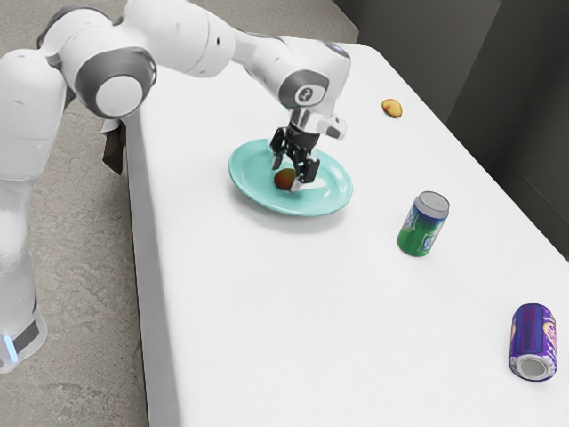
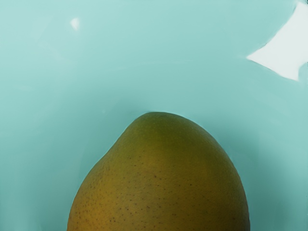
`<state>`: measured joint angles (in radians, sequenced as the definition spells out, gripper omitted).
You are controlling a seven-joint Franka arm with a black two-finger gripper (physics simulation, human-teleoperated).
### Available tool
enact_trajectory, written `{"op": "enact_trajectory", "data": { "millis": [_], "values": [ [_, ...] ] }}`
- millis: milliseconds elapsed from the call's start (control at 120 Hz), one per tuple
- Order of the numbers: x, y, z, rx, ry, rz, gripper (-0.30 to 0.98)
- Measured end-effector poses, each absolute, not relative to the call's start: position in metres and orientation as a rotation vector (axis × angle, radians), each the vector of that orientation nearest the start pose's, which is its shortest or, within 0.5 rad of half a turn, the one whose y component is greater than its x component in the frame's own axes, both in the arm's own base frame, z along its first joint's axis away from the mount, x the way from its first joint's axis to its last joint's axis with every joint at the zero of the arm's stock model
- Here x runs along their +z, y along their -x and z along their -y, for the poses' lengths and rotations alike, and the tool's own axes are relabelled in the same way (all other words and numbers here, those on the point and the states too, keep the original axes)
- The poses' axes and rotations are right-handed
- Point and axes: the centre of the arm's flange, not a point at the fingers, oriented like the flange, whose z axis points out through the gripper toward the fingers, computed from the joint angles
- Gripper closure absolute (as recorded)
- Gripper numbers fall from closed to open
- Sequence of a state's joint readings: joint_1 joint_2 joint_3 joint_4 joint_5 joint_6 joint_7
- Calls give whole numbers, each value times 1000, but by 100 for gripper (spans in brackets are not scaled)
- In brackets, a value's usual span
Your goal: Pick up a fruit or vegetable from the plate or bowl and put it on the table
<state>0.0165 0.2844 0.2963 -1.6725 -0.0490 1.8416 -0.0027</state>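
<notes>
Fingers (image 1: 309, 170) parted, mango (image 2: 159, 178) green-gold, dark-speckled, bluntly tapered, on a turquoise plate (image 1: 252, 181)

**Glossy plate (image 1: 244, 184), matt table (image 1: 267, 329)**

You've got a smooth plate, plastic or ceramic, can't tell which; white highlights on it. Fruit (image 2: 159, 178) skin looks smooth, finely speckled, low sheen. Table reads smooth. Your green can (image 1: 417, 233) and purple can (image 1: 533, 334): printed metal, shiny, bare silvery ends. Arm (image 1: 178, 36) shell looks like smooth white plastic. Floor (image 1: 80, 267) you'd call rough, mottled, matt.
</notes>
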Motion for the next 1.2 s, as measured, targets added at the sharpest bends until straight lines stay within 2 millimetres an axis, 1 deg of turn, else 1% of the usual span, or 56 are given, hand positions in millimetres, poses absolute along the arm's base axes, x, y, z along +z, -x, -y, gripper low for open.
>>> {"op": "enact_trajectory", "data": {
  "millis": [67, 192, 267, 367, 425, 458, 517, 583, 708, 767, 808, 892, 967, 1000, 1058, 1117, 1200],
  "values": [
    [435, -605, -174, 166, 3080, 503, 8],
    [434, -605, -174, 163, 3083, 500, 30],
    [433, -606, -175, 157, 3082, 493, 37],
    [428, -607, -175, 160, 3081, 486, 42],
    [430, -608, -175, 150, 3080, 482, 53],
    [434, -607, -175, 140, 3079, 480, 54],
    [445, -606, -177, 113, 3078, 480, 51],
    [464, -604, -182, 63, 3078, 489, 48],
    [514, -603, -216, -72, 3059, 552, 44],
    [535, -599, -240, -124, 3040, 600, 44],
    [545, -592, -259, -145, 3026, 641, 44],
    [558, -577, -297, -167, 2995, 727, 45],
    [563, -564, -330, -173, 2967, 799, 44],
    [561, -560, -343, -168, 2957, 826, 44],
    [554, -557, -360, -150, 2945, 859, 45],
    [546, -556, -373, -137, 2945, 880, 45],
    [538, -554, -383, -126, 2949, 895, 45]
  ]
}}
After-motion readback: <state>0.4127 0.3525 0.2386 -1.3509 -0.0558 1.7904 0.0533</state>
